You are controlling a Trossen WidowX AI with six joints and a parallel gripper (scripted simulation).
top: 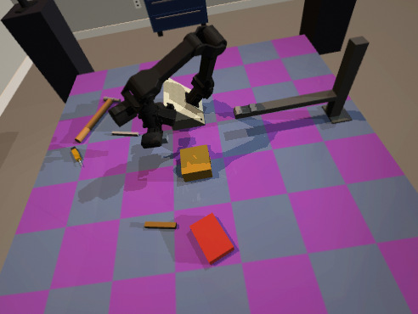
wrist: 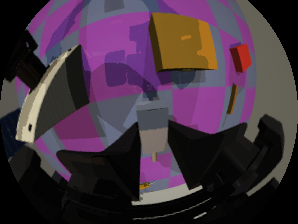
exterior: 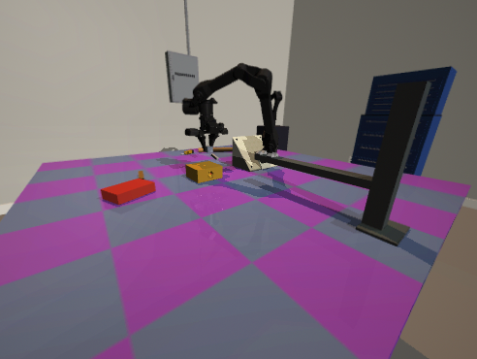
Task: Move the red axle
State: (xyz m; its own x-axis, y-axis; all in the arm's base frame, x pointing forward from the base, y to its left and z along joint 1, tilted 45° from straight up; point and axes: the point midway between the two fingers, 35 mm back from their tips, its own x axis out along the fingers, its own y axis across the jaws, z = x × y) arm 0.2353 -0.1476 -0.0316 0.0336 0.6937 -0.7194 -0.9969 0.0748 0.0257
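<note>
My gripper is shut on a small grey block with a paler lower part, behind the yellow block. A dark post carries a long level bar. Small grey pieces sit at the bar's free end; I cannot tell if they are the V-blocks. A yellow block stands on the table, with a round hole in its side in the exterior view. I cannot make out the red axle, nor tell which part is the beam.
A cream wedge stands beside the arm's base. A red block and an orange bar lie at the front. A hammer, a yellow-handled tool and a pale stick lie left.
</note>
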